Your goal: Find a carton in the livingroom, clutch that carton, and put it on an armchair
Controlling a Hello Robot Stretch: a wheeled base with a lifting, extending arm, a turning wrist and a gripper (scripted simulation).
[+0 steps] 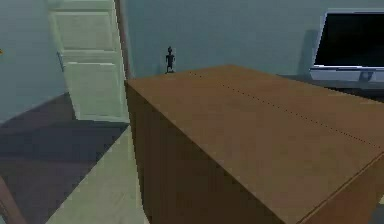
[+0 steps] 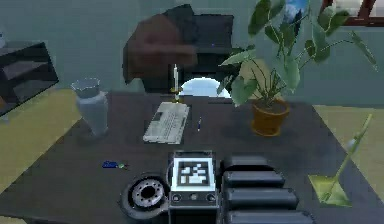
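A big brown carton (image 1: 250, 140) with a dashed seam along its top stands close in front, taking up the forward view's middle and right. In the arm side view a dark brown armchair (image 2: 165, 45) sits beyond a dark table (image 2: 60, 160). The arm's dark segments (image 2: 255, 185) and a white marker square (image 2: 195, 172) rise from the bottom edge over that table. Left of the marker is the gripper (image 2: 145, 195), a round dark body. Its far end is not clear, so I cannot tell whether it holds anything.
On the table stand a glass vase (image 2: 90, 105), a folded paper (image 2: 165, 125), a candle (image 2: 175, 82) and a potted plant (image 2: 270, 85). A white door (image 1: 90, 55), a small dark statuette (image 1: 170, 60) and a television (image 1: 350, 42) lie beyond the carton.
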